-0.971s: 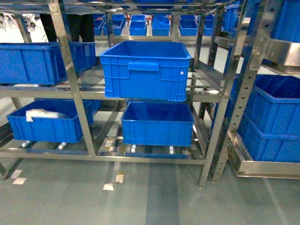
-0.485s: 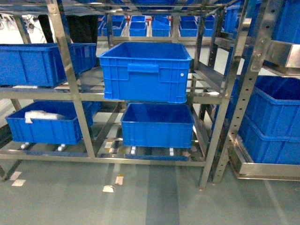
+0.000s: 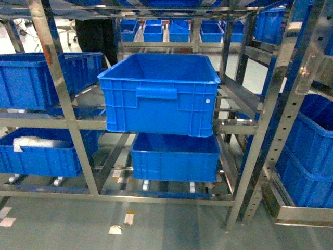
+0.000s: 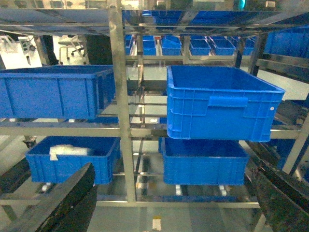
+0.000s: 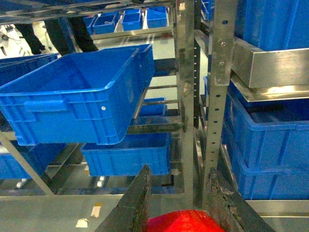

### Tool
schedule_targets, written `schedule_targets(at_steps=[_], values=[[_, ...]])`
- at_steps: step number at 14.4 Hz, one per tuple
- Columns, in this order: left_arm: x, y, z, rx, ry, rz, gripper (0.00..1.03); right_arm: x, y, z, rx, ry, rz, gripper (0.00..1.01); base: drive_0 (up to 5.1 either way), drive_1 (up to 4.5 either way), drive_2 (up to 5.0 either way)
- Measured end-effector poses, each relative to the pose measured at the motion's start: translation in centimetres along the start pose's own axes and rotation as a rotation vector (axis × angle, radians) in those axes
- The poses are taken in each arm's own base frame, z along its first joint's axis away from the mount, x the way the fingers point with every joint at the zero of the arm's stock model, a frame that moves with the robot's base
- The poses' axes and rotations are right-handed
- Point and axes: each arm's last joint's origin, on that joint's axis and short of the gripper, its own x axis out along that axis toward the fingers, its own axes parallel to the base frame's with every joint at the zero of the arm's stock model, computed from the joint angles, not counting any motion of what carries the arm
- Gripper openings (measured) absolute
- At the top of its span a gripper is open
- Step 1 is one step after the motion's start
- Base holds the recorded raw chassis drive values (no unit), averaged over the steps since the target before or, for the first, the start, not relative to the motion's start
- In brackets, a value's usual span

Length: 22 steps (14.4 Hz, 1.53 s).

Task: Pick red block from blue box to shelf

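Note:
The red block [image 5: 181,221] shows as a glossy red lump at the bottom of the right wrist view, pinched between the two dark fingers of my right gripper [image 5: 178,169], which is shut on it. My left gripper [image 4: 174,169] is open, its fingers spread to the lower corners of the left wrist view with nothing between them. Both point at the shelf [image 3: 60,99], a shiny steel rack with perforated uprights [image 5: 186,72] and rail tiers [image 4: 120,96]. Neither gripper appears in the head view. Blue boxes are in view.
Bright blue ribbed crates fill the rack: one juts out on the middle tier [image 3: 156,96], another below it [image 3: 174,156], more at the left [image 3: 31,78]. A lower-left crate holds something white [image 3: 36,141]. A second rack with stacked crates [image 3: 312,156] stands to the right. Someone's dark legs [image 3: 96,34] stand behind.
The head view has closed in on the rack. The middle crate now looks larger and sits lower in view, and the floor in front has shrunk.

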Motion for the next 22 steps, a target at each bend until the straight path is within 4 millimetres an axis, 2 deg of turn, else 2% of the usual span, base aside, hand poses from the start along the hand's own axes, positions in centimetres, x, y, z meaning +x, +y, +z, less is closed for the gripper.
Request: schedule_targets(at_steps=[11, 22], values=[[0.0, 0.0, -0.02, 0.0, 0.002, 0.001, 0.98, 0.0, 0.0, 0.02, 0.0, -0.002, 0.001, 0.28, -0.1, 4.28, -4.4], [0.0, 0.0, -0.01, 0.0, 0.001, 0.0, 0.98, 0.1, 0.02, 0.14, 0.0, -0.004, 0.001, 0.28, 0.0, 0.0, 0.0]])
